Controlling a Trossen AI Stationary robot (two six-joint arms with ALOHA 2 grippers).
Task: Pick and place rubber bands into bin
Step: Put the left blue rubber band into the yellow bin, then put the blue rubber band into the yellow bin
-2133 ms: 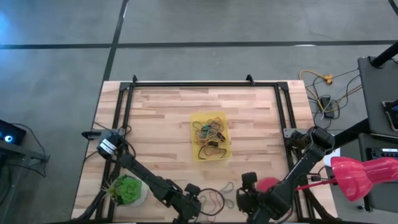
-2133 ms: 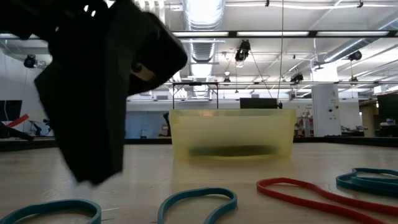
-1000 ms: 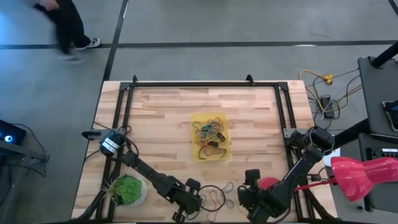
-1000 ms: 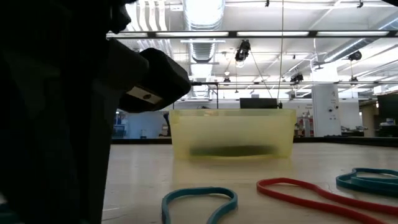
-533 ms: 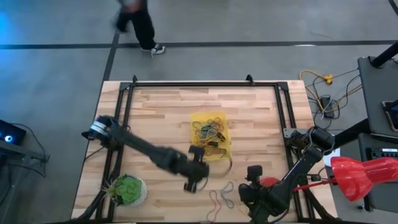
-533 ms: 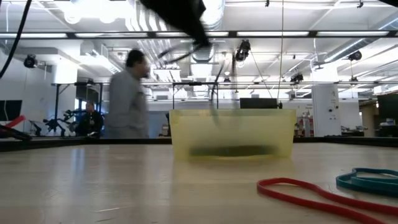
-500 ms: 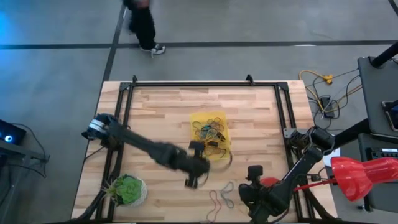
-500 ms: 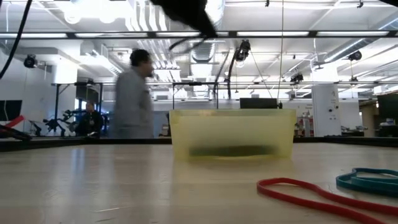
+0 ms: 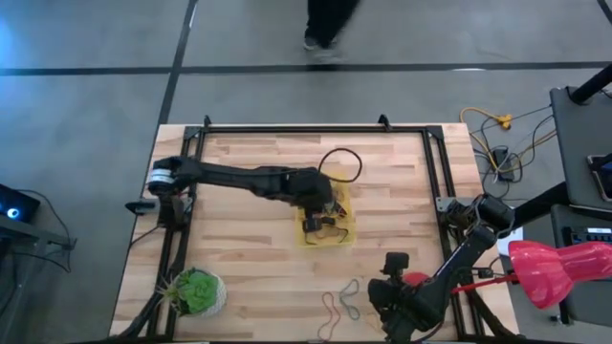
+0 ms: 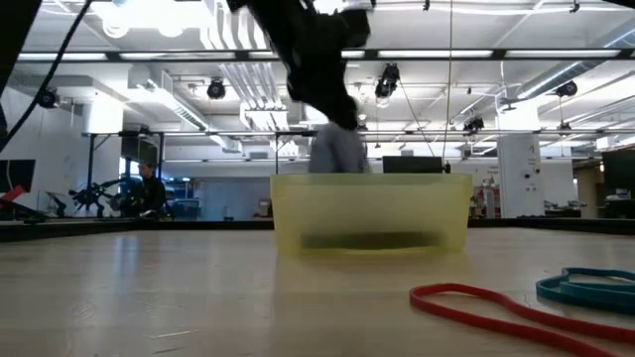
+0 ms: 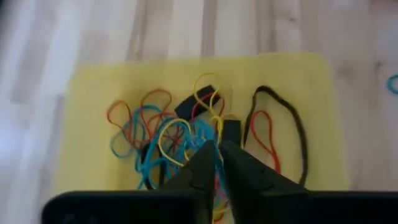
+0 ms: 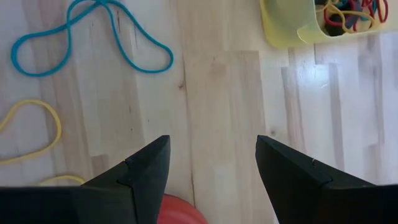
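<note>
Your left end effector (image 11: 214, 152) hovers over the translucent yellow plastic bin (image 11: 93, 87), fingers nearly pressed together; spread them fully so nothing snags. The right end effector (image 12: 211, 165) waits spread.

1. I am working in a large industrial lab or workshop hall, with a grey concrete floor (image 9: 86, 115) around my wooden table (image 9: 249, 162).
2. Exposed ceiling ducts (image 10: 322, 25) and strip lights run overhead.
3. Equipment racks (image 10: 109, 164) stand behind, and a person (image 9: 330, 24) walks past.
</note>
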